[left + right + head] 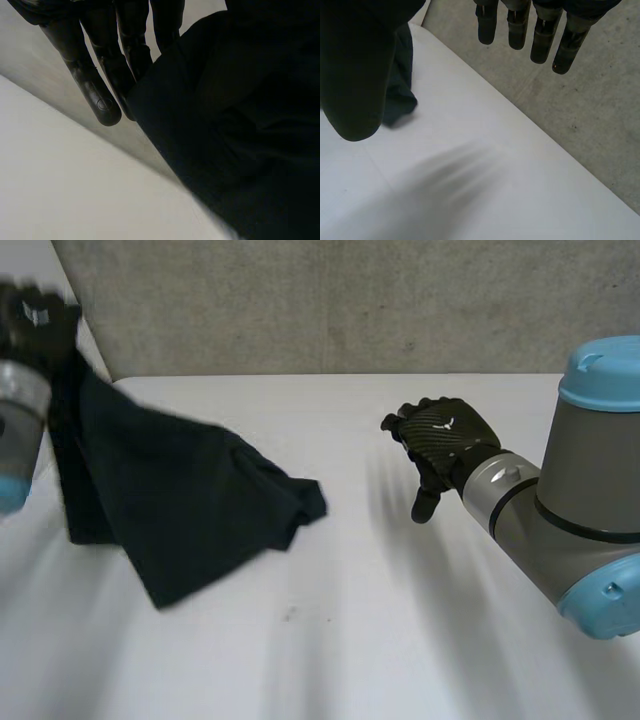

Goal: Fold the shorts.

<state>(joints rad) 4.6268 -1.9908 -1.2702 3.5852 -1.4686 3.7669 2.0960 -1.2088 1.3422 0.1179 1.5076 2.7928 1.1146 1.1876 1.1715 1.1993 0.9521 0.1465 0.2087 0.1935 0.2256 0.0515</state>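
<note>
The dark shorts (190, 500) hang by one end from my left hand (40, 320), which is raised at the table's far left corner. Their lower part trails across the white table (400, 640) toward the middle, bunched in folds. In the left wrist view the cloth (240, 125) lies against the inner side of my left hand's fingers (95, 90), and the grip itself is covered by the cloth. My right hand (445, 435) hovers over the right half of the table, apart from the shorts. Its fingers (542, 35) are relaxed and hold nothing. A hem of the shorts (402, 92) shows beyond its thumb.
A grey wall or floor (350, 300) runs behind the table's far edge. My right arm (580, 500) reaches in from the right. The white table (485, 165) lies bare under the right hand.
</note>
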